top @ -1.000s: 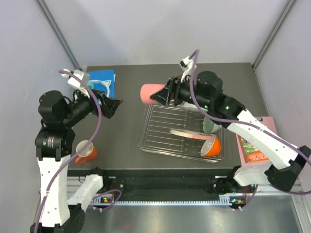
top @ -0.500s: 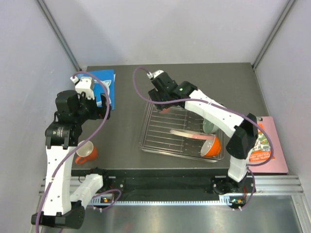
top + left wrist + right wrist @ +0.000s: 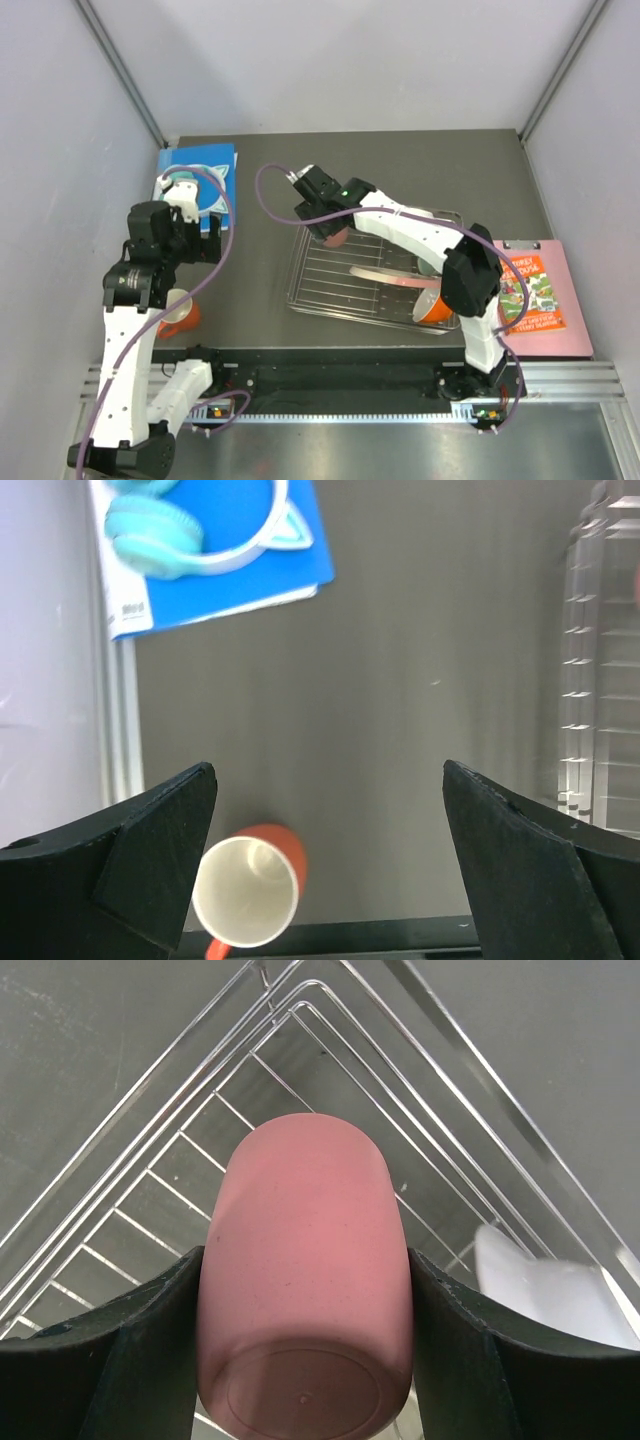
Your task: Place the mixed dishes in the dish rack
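The silver wire dish rack (image 3: 335,282) stands mid-table. It holds an orange bowl (image 3: 438,304) at its near right corner and a pink-and-cream plate (image 3: 392,277) on edge. My right gripper (image 3: 328,231) is shut on the pink cup (image 3: 337,237) and holds it mouth-down over the rack's far left corner. In the right wrist view the cup (image 3: 300,1210) fills the gripper (image 3: 305,1290), with the rack bars (image 3: 150,1170) below. My left gripper (image 3: 186,238) is open and empty. It hangs above the orange mug (image 3: 250,885), which lies on the table (image 3: 178,315).
A flat blue board (image 3: 215,165) with a teal ring-shaped object (image 3: 185,180) lies at the far left. A pink clipboard with a booklet (image 3: 535,295) lies right of the rack. A pale dish edge (image 3: 550,1290) shows in the rack beside the cup.
My right arm carried the pink cup from beyond the rack's far left down over its far left corner. My left arm drew back toward the near side, above the orange mug.
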